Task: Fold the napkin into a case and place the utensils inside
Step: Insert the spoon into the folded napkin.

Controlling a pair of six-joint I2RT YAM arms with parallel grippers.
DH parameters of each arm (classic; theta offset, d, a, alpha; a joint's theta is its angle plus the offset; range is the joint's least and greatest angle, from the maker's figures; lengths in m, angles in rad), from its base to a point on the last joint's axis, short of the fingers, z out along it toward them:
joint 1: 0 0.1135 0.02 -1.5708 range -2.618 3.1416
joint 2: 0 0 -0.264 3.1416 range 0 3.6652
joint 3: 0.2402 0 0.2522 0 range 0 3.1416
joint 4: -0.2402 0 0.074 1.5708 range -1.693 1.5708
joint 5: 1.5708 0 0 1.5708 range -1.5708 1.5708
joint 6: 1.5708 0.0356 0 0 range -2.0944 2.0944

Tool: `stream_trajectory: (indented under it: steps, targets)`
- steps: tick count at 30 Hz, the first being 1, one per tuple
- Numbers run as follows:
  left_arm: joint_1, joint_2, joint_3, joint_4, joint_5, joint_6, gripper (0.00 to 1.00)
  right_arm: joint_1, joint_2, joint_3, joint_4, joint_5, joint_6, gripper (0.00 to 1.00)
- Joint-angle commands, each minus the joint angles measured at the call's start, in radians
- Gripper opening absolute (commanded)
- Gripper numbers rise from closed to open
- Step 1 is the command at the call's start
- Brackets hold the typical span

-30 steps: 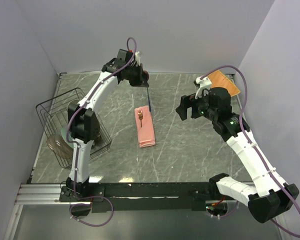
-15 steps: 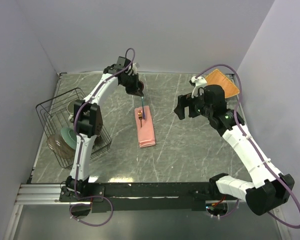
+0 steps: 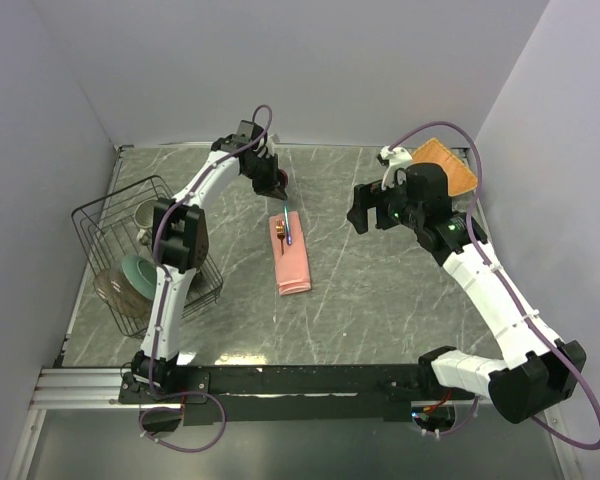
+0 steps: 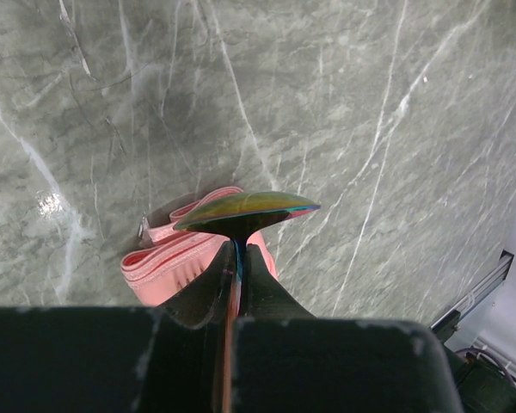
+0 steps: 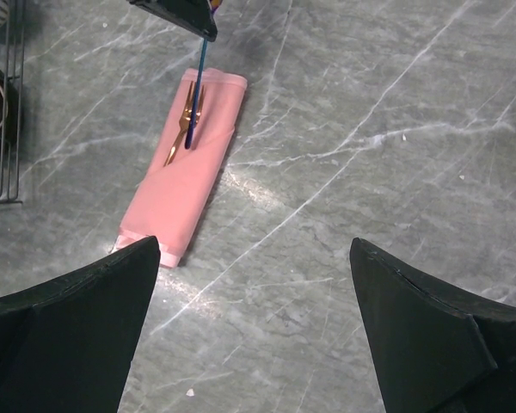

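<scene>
The napkin lies folded as a narrow salmon-pink case [image 3: 292, 258] mid-table, also in the right wrist view [image 5: 182, 185] and the left wrist view [image 4: 176, 256]. The gold fork [image 3: 279, 232] sits in the case's far end with its tines sticking out [image 5: 187, 120]. My left gripper [image 3: 279, 187] is shut on the spoon [image 3: 286, 222] and holds it upright, bowl up, over the case's far end beside the fork. The left wrist view shows the bowl [image 4: 245, 209] beyond the shut jaws [image 4: 235, 251]. My right gripper [image 3: 359, 219] is open and empty, right of the case [image 5: 254, 331].
A black wire rack [image 3: 110, 215] with crockery stands at the left edge; its wires show in the right wrist view [image 5: 2, 103]. An orange-tan woven mat [image 3: 450, 165] lies at the far right corner. Walls close in the back and sides.
My left gripper has come nearer and lower with the spoon, from the far side down onto the case's far end. My right gripper has shifted slightly left and stays open.
</scene>
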Motion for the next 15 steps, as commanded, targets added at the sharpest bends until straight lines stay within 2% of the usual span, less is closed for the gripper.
stream_trajectory:
  steps: [1,15]
  targets:
    - [0.001,0.008,0.045,0.009,0.005,-0.031,0.01,-0.004,-0.001,0.055,0.003,0.004,-0.007,1.0]
    - [-0.024,-0.055,-0.091,0.011,0.042,-0.072,0.01,-0.006,0.007,0.067,-0.009,-0.012,0.0,1.0]
